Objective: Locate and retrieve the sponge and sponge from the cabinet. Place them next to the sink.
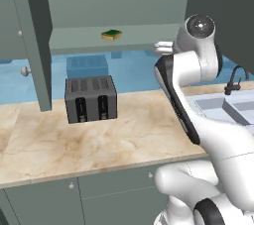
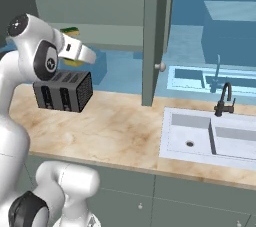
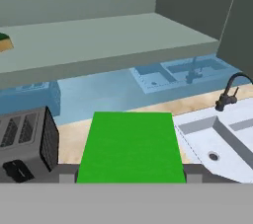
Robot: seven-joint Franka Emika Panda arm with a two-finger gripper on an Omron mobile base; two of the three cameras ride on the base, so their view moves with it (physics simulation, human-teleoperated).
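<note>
Green sponge (image 3: pixel 129 146) sits clamped between the fingers, held above the bench (image 1: pixel 124 135) left of the sink (image 3: pixel 222 139); soft and light, it likely squashes if squeezed, so gripping its long edges suits; the yellow sponge (image 1: pixel 112 34) lies on the cabinet shelf (image 1: pixel 139 38).

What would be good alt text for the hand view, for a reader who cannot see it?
A bright green sponge is held between the gripper fingers, low in the view. Beyond it lie a marble counter, a dark toaster at left and the sink with its faucet at right. Above, a cabinet shelf carries a second sponge at the left edge.
</note>
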